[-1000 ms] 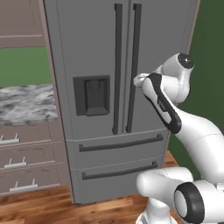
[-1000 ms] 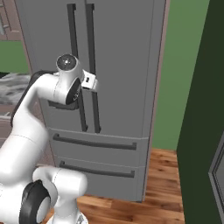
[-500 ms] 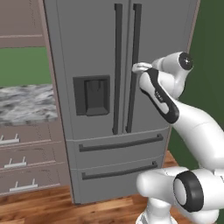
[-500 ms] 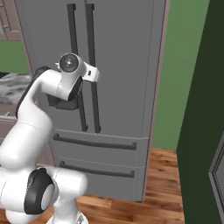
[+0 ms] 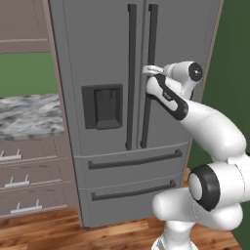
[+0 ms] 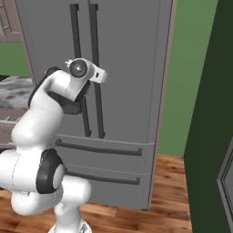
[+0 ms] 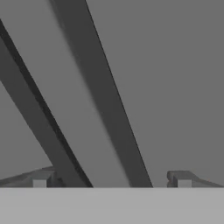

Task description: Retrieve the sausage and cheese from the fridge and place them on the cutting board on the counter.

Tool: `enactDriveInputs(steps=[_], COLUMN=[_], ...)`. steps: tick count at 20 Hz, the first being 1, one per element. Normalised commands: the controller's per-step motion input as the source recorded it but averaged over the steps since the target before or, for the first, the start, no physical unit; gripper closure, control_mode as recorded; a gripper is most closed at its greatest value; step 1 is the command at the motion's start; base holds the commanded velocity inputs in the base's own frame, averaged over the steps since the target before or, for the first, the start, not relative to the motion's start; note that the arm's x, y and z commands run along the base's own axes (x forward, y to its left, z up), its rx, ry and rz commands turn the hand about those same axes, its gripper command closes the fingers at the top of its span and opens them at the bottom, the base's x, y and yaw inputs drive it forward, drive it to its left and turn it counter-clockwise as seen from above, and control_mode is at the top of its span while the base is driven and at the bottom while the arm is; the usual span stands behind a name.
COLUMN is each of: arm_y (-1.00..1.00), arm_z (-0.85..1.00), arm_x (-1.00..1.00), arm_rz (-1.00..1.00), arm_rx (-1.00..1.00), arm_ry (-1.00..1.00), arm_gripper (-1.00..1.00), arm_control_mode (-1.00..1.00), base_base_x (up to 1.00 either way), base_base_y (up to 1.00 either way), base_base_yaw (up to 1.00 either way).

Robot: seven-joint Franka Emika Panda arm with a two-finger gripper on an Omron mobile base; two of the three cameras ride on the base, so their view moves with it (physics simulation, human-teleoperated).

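The grey fridge (image 5: 107, 49) (image 6: 132, 68) stands with both doors shut, so the sausage and cheese are hidden. My gripper (image 5: 150, 71) (image 6: 103, 75) is still short of the right door's long dark handle (image 5: 149, 44) (image 6: 94, 36), at about mid-height. In the hand view the gripper (image 7: 111, 179) is open, and that handle (image 7: 105, 100) runs slantwise up between the two fingertips (image 7: 181, 178). The left door's handle (image 7: 26, 100) lies beside it. The marbled counter (image 5: 29, 114) (image 6: 13, 88) is left of the fridge. The cutting board is out of view.
Brown drawers (image 5: 24, 180) with silver handles sit under the counter, and a cabinet (image 5: 24, 24) hangs above it. The fridge has a dark dispenser recess (image 5: 102, 106) and two bottom drawers (image 5: 132, 161). A tall dark panel (image 6: 209, 113) stands to the right over the wooden floor (image 6: 168, 182).
The arm has stretched forward and lifted the hand up towards the right door handle. The jaws have stayed open.
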Motion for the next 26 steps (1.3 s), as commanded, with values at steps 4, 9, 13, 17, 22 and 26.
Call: enactDriveInputs(steps=[4, 9, 13, 17, 22, 26], arm_y=[0.00, 0.00, 0.00, 0.00, 0.00, 0.00], arm_z=[0.00, 0.00, -0.02, -0.07, -0.10, -0.01], arm_x=[0.74, 0.70, 0.65, 0.62, 0.58, 0.09], arm_rz=[-0.02, 0.00, 0.00, 0.00, 0.00, 0.00], arm_rx=[0.09, 0.08, 0.06, 0.02, 0.00, 0.00], arm_ry=[0.00, 0.00, 0.00, 0.00, 0.00, 0.01], arm_gripper=[-1.00, -1.00, -1.00, -1.00, -1.00, 1.00], arm_control_mode=[-1.00, -1.00, -1.00, -1.00, -1.00, -1.00], base_base_x=[0.00, 0.00, 0.00, 0.00, 0.00, 0.00], base_base_y=[0.00, 0.00, 0.00, 0.00, 0.00, 0.00], base_base_yaw=[0.00, 0.00, 0.00, 0.00, 0.00, 0.00])
